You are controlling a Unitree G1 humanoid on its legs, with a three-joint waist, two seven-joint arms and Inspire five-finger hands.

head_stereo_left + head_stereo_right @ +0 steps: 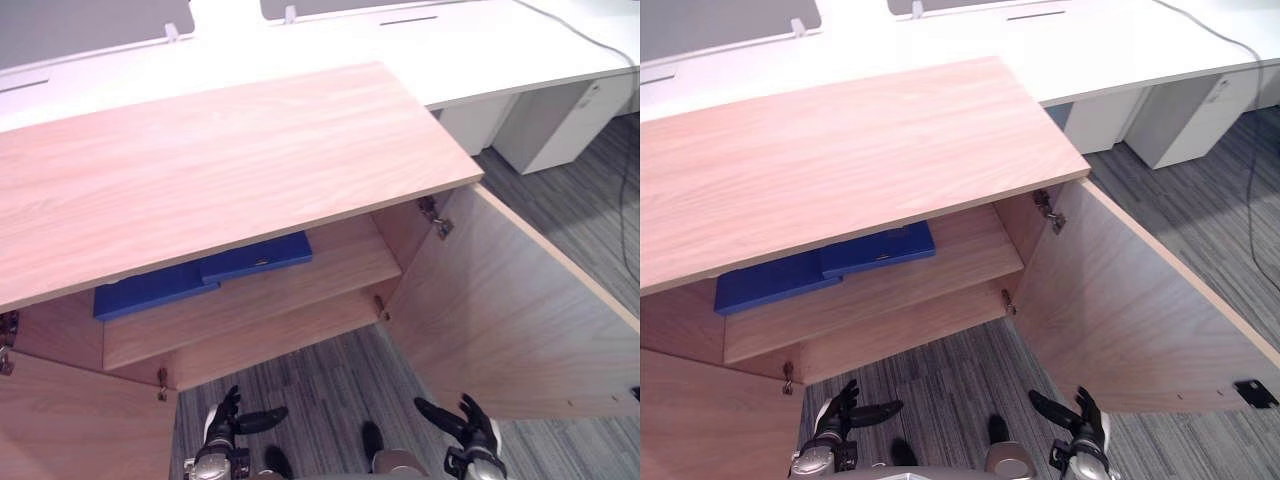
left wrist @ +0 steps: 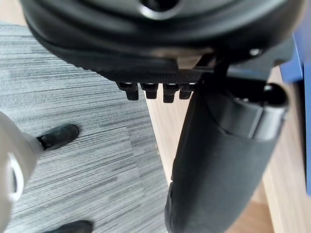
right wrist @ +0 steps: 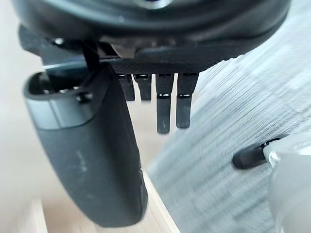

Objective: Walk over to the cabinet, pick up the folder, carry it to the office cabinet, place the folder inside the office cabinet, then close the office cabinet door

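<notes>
The flat blue folder (image 1: 255, 257) lies on the shelf (image 1: 345, 262) of the light wooden office cabinet (image 1: 220, 160) at 11 o'clock; left hand (image 1: 222, 418) and right hand (image 1: 470, 425) hang empty, fingers loosely straight; best press the right's flat fingers against the swung-out wooden door (image 1: 500, 310) at 1 o'clock, sweeping it shut steadily.

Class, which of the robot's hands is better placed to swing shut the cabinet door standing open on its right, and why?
Probably the right hand: it hangs open just below that door, while the left hand is farther off.
</notes>
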